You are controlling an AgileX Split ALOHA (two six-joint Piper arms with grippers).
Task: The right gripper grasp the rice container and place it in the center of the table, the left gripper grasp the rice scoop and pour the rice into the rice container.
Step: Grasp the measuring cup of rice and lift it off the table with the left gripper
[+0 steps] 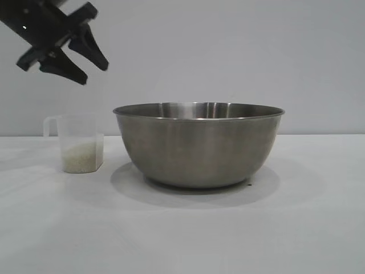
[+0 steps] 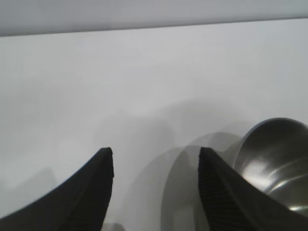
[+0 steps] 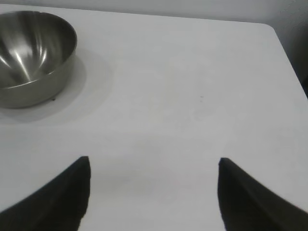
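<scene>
1. Overhead, the left gripper [image 1: 97, 73] hangs in the air at the upper left of the exterior view, its two black tapered fingers [image 1: 90, 48] spread about halfway apart with nothing between them, tips pointing down toward the right.
2. Its own wrist view shows the same thing: the left gripper's fingers [image 2: 219, 192] stand apart over bare white worktop [image 2: 120, 86], grasping nothing, with the steel bowl's rim just beyond one of them.
3. The right gripper [image 3: 154, 163] is seen only in its own wrist view (it does not appear in the exterior view); its fingers [image 3: 67, 192] are spread wide and empty above the worktop, well apart from the bowl.
4. Below the left gripper, and a little to its right in the exterior view, the rice scoop [image 1: 81, 142] stands upright on the worktop, a clear plastic measuring cup with its loop handle turned away from the bowl.
5. The rice [image 1: 81, 157] fills roughly the lower half of the scoop, seen through the plastic.
6. The rice container [image 1: 198, 144], a large stainless-steel bowl, sits upright near the middle of the worktop, just beside the scoop and not touching it; what shows of its inside in the wrist views is bare metal.
</scene>
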